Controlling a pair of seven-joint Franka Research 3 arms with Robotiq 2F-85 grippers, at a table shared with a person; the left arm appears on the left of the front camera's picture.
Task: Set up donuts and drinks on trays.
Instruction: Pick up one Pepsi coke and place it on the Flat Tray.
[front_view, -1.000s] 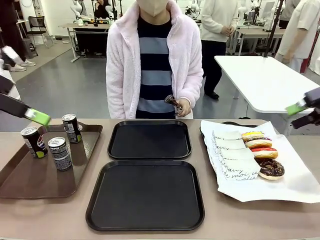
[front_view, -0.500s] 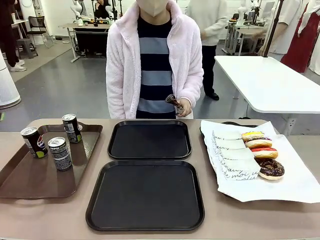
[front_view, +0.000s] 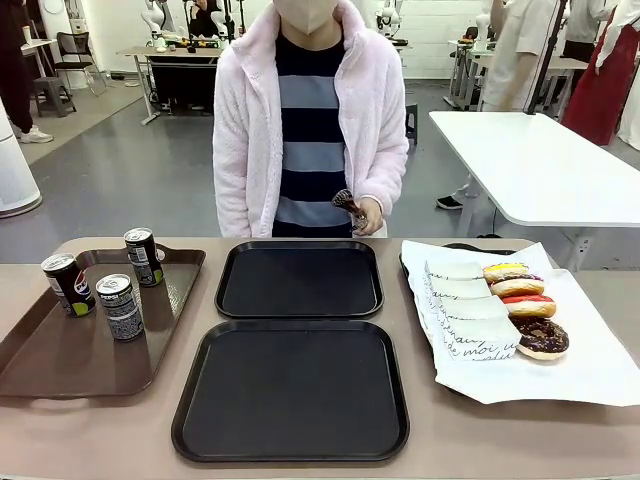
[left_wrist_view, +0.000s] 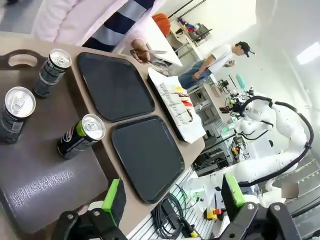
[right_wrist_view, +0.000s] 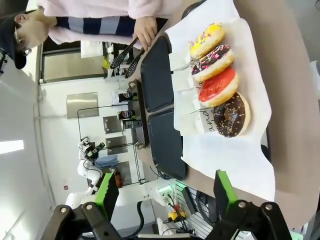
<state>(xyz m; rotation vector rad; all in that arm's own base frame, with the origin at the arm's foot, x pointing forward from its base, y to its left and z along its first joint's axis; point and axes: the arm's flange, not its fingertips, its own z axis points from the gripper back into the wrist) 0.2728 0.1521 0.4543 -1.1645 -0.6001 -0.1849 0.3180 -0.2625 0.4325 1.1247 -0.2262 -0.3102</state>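
At the middle of the tan table, two matte black square plastic trays with rounded corners and raised rims lie one behind the other, the far tray just beside the near tray; left of them a longer brown rectangular tray bears three slim dark cans, upright and apart; right of them four iced ring donuts sit in a row in white paper holders on a creased white paper sheet; the person's hand grips dark tongs; the left gripper is spread wide, holding nothing; the right gripper likewise gapes wide.
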